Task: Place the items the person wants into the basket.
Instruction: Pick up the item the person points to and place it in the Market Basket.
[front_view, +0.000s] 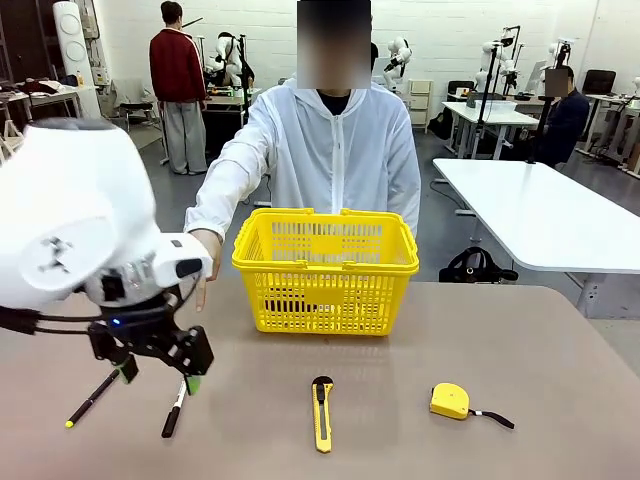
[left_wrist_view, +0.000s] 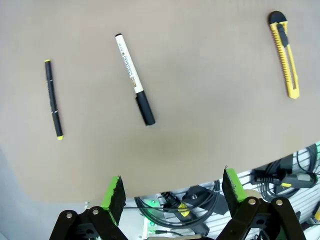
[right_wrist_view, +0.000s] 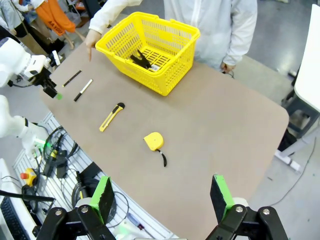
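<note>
Partly hidden behind the spread left tool (front_view: 160, 378), marker (front_view: 174, 412), right tool (right_wrist_view: 162, 192) likewise spread, basket (front_view: 325, 268) with dark contents (right_wrist_view: 142, 59) unclear.

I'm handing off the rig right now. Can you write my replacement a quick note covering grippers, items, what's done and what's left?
Left gripper: open, empty, hovering by the marker and black pen.
Right gripper: open, empty, high above the table.
Marker and utility knife lie on the table, outside the basket.
Person's hand is beside the basket.
Done: neither item placed.
Left: both.
</note>
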